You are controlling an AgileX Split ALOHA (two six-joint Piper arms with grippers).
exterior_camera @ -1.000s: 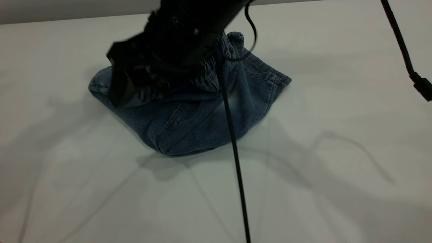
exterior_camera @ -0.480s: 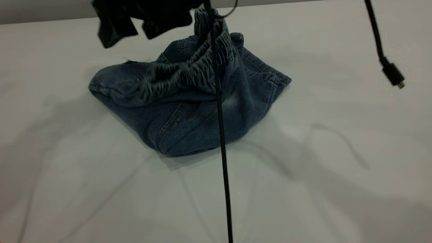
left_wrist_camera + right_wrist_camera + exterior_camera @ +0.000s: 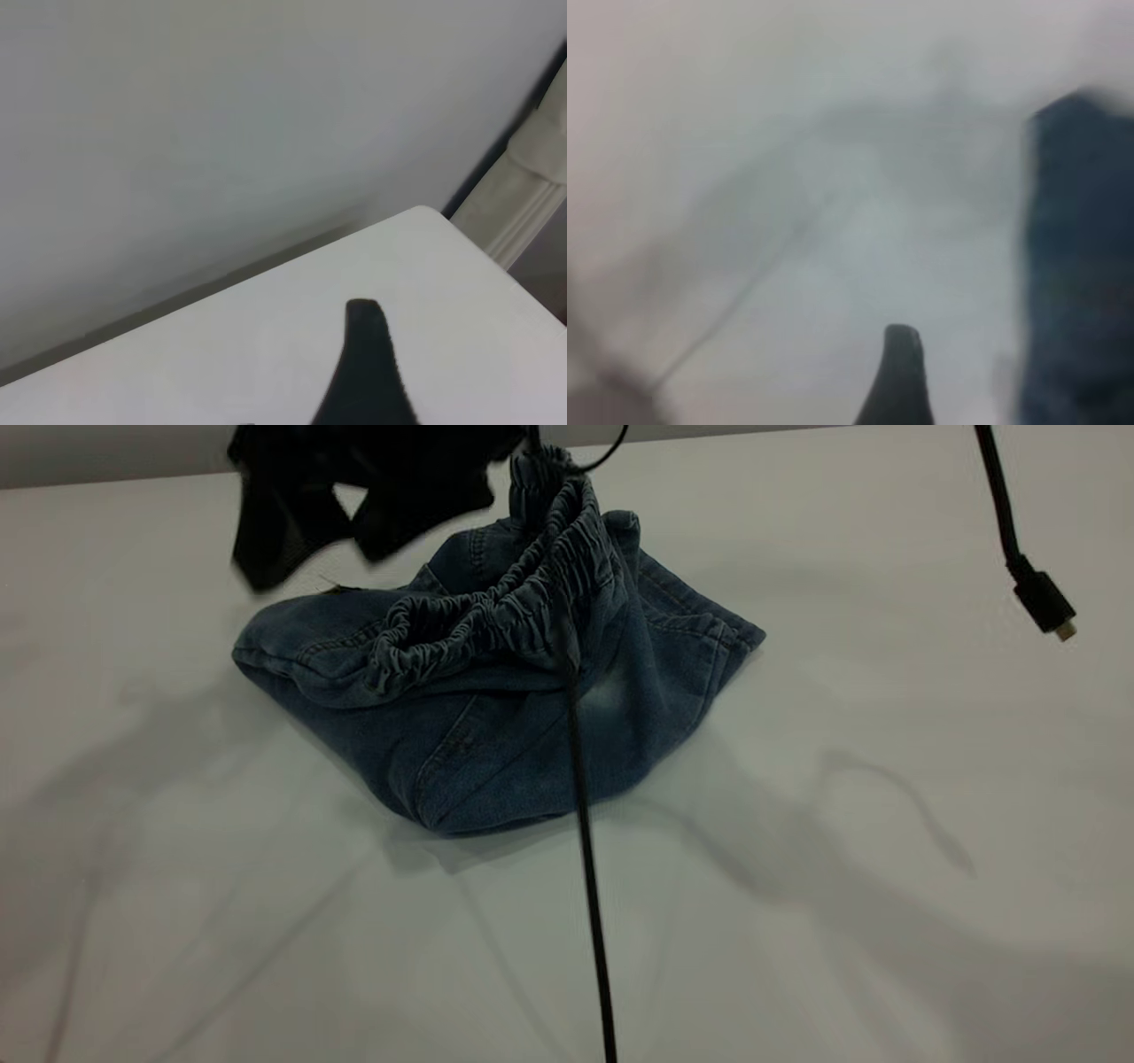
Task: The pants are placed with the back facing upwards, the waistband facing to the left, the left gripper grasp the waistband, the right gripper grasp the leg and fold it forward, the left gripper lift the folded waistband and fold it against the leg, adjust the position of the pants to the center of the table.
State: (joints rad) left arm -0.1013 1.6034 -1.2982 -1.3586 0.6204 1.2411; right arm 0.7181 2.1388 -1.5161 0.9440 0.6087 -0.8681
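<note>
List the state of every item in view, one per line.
pants: folded into a bunched heap on the table, not flat.
waistband: gathered, raised on top of the heap, one end peaked upward.
left gripper: away from the pants, holding nothing visible.
table: white, bearing the pants.
hanging cable: dangling across the pants.
loose cable plug: dangling free, unplugged.

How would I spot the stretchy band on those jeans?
On the white table lies a bundle of blue denim pants. Across its top runs the waistband, a dark gathered ruched strip, unlike the flat smooth denim below it.
</note>
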